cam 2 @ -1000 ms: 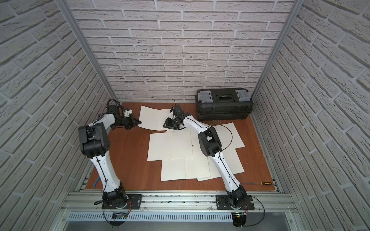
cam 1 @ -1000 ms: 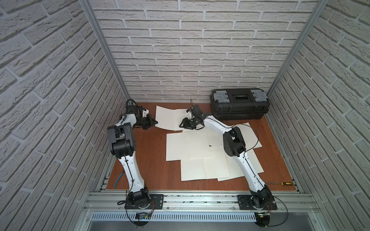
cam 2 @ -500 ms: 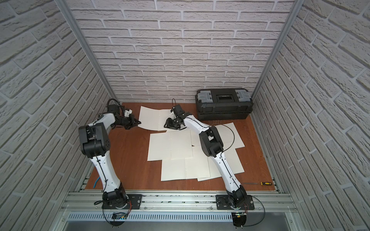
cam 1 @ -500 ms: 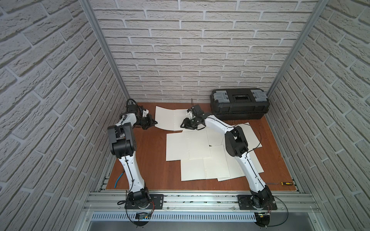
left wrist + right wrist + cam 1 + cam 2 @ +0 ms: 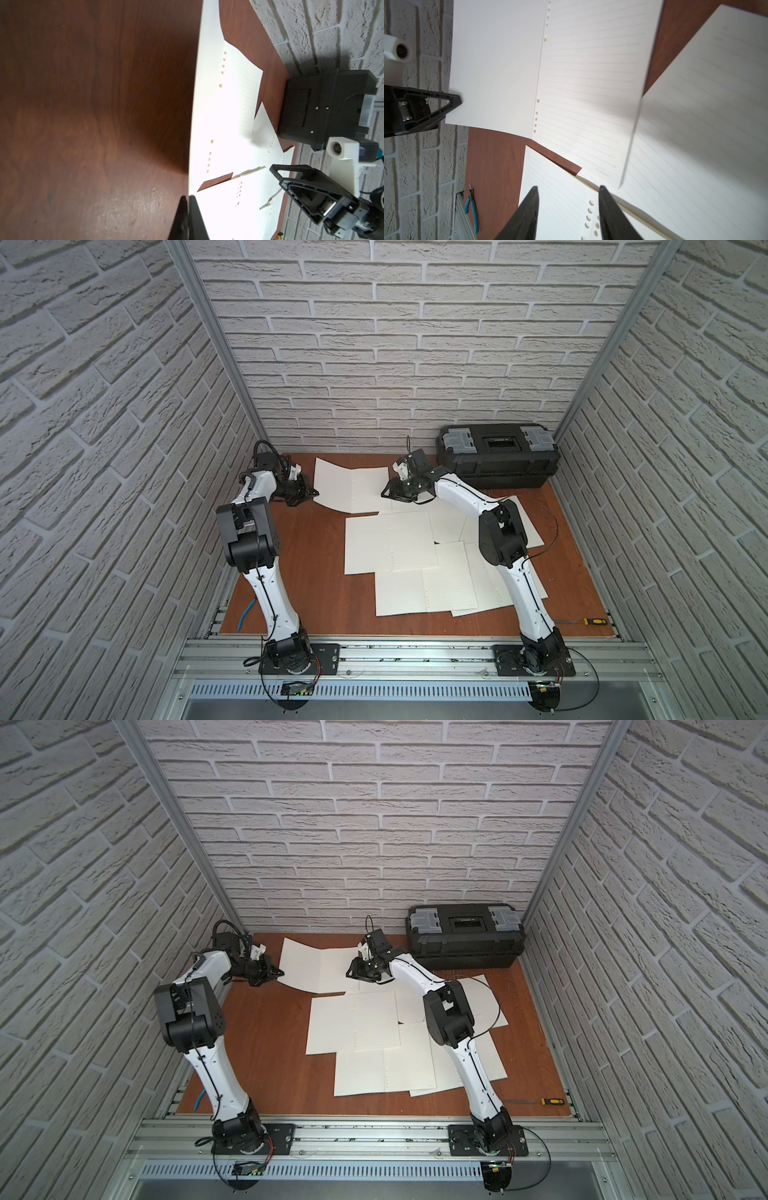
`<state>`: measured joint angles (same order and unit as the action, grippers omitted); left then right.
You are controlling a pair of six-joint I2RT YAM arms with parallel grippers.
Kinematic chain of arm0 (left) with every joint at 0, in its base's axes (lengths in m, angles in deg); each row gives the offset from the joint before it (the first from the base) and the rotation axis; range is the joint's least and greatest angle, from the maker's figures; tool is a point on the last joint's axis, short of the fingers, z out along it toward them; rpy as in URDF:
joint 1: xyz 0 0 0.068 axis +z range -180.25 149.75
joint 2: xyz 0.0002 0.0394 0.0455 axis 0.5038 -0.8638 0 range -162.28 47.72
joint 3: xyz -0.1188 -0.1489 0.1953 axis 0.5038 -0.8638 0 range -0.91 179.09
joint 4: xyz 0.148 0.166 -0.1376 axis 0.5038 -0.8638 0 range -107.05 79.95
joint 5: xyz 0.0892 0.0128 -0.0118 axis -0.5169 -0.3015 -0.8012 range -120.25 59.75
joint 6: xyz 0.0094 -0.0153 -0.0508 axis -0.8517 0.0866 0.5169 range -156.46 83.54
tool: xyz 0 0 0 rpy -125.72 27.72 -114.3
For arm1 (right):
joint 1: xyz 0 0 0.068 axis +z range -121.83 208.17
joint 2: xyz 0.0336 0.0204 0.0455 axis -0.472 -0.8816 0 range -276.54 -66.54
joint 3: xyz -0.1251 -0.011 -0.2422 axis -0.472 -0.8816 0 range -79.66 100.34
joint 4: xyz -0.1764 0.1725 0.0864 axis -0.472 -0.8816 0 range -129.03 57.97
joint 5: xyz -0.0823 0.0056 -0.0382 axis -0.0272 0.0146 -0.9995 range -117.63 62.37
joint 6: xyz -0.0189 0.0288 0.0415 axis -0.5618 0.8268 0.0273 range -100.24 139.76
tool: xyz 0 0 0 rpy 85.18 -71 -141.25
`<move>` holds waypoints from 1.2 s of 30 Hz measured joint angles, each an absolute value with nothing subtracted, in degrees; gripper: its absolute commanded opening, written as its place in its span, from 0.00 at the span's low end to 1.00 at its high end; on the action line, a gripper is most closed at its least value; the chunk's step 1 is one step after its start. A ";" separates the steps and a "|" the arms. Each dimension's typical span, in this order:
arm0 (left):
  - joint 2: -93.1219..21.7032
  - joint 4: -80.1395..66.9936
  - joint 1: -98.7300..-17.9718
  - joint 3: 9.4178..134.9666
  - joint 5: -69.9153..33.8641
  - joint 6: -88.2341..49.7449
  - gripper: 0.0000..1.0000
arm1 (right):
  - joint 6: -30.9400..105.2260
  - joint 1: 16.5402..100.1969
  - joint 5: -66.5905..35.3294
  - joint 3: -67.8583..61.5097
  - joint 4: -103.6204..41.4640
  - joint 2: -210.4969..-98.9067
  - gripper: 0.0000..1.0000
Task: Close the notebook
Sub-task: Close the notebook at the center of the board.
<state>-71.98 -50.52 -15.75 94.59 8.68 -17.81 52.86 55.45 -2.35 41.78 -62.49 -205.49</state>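
Note:
The notebook (image 5: 353,485) (image 5: 318,965) lies open at the back of the table, cream pages with punched holes along the fold. Its left page edge curls up off the wood. My left gripper (image 5: 314,492) (image 5: 281,972) (image 5: 188,199) is shut on that left edge, and its fingertip (image 5: 454,99) meets the paper's rim in the right wrist view. My right gripper (image 5: 384,492) (image 5: 349,973) (image 5: 568,191) hovers open at the notebook's (image 5: 529,72) right side, nothing between its fingers, above lined pages of a neighbouring open notebook.
Several more open notebooks (image 5: 390,543) (image 5: 353,1023) overlap across the middle and right of the table. A black toolbox (image 5: 496,456) stands at the back right. A screwdriver (image 5: 592,621) lies at the front right edge, blue pliers (image 5: 245,614) (image 5: 472,209) at the front left.
The right arm's elbow has drifted slightly to the right, its gripper staying by the notebook. The left gripper stays shut on the page edge.

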 measured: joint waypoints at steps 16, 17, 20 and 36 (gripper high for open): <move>-68.90 -59.31 -14.55 97.98 -2.66 -23.67 0.00 | 52.34 54.91 -2.31 39.60 -62.22 -205.47 0.47; -68.81 -59.86 -14.55 98.39 -3.34 -24.02 0.00 | 52.34 54.91 -2.31 39.60 -62.20 -205.47 0.47; -68.72 -60.88 -14.50 99.47 -5.00 -24.96 0.00 | 52.36 54.91 -2.29 39.27 -61.92 -205.38 0.47; -66.84 -62.37 -15.38 101.08 -3.16 -26.38 0.04 | 52.62 54.91 -1.91 37.04 -59.82 -205.16 0.47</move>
